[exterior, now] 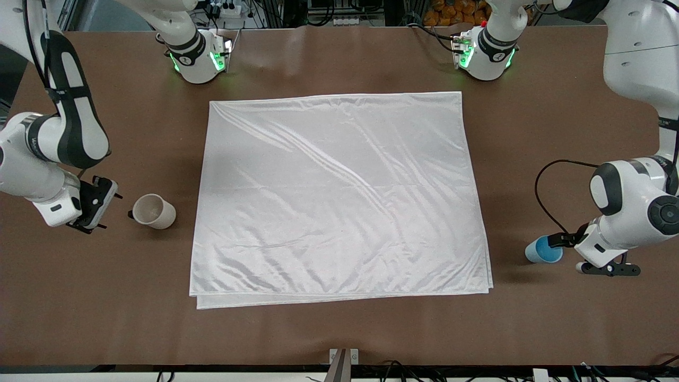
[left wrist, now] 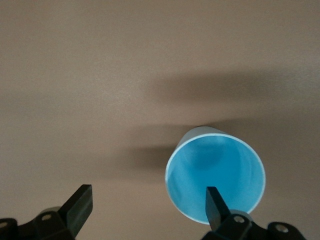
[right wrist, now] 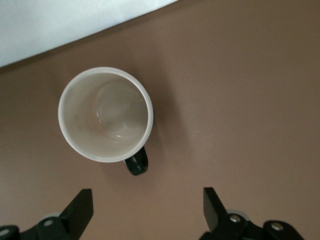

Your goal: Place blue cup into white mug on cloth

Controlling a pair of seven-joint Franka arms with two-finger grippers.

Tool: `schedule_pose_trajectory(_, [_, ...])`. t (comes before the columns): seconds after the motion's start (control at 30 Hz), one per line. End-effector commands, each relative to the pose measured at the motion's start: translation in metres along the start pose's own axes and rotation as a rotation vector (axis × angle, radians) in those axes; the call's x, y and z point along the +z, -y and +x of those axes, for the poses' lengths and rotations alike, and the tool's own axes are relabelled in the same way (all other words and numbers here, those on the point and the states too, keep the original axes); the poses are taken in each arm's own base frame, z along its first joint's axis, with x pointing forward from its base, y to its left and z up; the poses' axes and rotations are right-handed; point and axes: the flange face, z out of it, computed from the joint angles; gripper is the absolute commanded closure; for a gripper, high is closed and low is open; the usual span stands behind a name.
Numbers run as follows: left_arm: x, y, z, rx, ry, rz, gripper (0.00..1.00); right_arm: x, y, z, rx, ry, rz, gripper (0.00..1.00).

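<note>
Fingers on my left gripper (left wrist: 147,207) are spread wide, and one of them (left wrist: 216,204) reaches over the rim into the mouth of the blue cup (left wrist: 215,172) while the other (left wrist: 79,206) stands out over bare table; I can't tell whether the inner finger touches the cup wall. From the front view the left gripper (exterior: 575,253) sits low at the left arm's end of the table, right against the blue cup (exterior: 542,249), which stands upright on the brown table (exterior: 339,329), near the cloth's edge but off it. On my right gripper (right wrist: 147,207) the fingers (right wrist: 80,206) are also wide apart and hold nothing. It hangs just beside the white mug (right wrist: 105,114), whose black handle (right wrist: 136,164) points toward it. I see the white mug (exterior: 154,211) upright on the table at the right arm's end, close to the cloth (exterior: 339,196) but not on it, with the right gripper (exterior: 93,209) just beside it. Between the two cups, the cloth lies flat and wrinkled.
</note>
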Motion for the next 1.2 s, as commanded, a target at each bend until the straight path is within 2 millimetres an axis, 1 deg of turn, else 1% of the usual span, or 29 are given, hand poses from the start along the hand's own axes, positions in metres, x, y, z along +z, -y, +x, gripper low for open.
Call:
schedule_pose_trajectory(0.0, [0.005, 0.005, 0.004, 0.016, -0.013, 0.009, 0.00, 0.018, -0.005, -0.004, -0.116, -0.001, -0.019, 0.02])
schedule_pose_trajectory(0.13, [0.012, 0.003, 0.005, 0.018, -0.016, 0.008, 0.00, 0.027, -0.007, -0.009, -0.146, 0.001, -0.031, 0.04])
schedule_pose_trajectory(0.23, [0.015, 0.002, 0.006, 0.010, -0.029, 0.004, 0.00, 0.033, -0.008, -0.009, -0.160, 0.001, -0.033, 0.04])
schedule_pose_trajectory(0.27, [0.015, 0.002, 0.007, 0.003, -0.030, 0.000, 0.08, 0.034, -0.009, -0.009, -0.168, 0.000, -0.039, 0.04])
schedule_pose_trajectory(0.37, [0.016, 0.001, 0.006, -0.014, -0.031, -0.018, 0.48, 0.044, -0.007, -0.010, -0.190, 0.002, -0.036, 0.06])
schedule_pose_trajectory(0.43, [0.015, 0.002, 0.006, -0.017, -0.031, -0.022, 0.80, 0.048, -0.007, -0.010, -0.193, 0.001, -0.032, 0.06])
schedule_pose_trajectory(0.47, [0.017, 0.002, 0.006, -0.012, -0.030, -0.021, 0.92, 0.049, -0.007, -0.010, -0.193, 0.001, -0.030, 0.06])
schedule_pose_trajectory(0.5, [0.017, 0.002, 0.006, -0.011, -0.030, -0.019, 1.00, 0.049, -0.007, -0.009, -0.195, 0.001, -0.030, 0.06])
schedule_pose_trajectory(0.83, [0.021, 0.001, 0.005, -0.004, -0.022, -0.018, 1.00, 0.077, -0.005, -0.009, -0.277, -0.001, -0.024, 0.07])
schedule_pose_trajectory(1.03, [0.023, 0.000, 0.005, -0.010, -0.021, -0.025, 1.00, 0.085, -0.002, -0.005, -0.297, -0.003, -0.017, 0.07])
schedule_pose_trajectory(1.17, [0.015, 0.001, 0.006, -0.014, -0.032, -0.024, 1.00, 0.092, 0.006, -0.002, -0.304, -0.004, -0.006, 0.07])
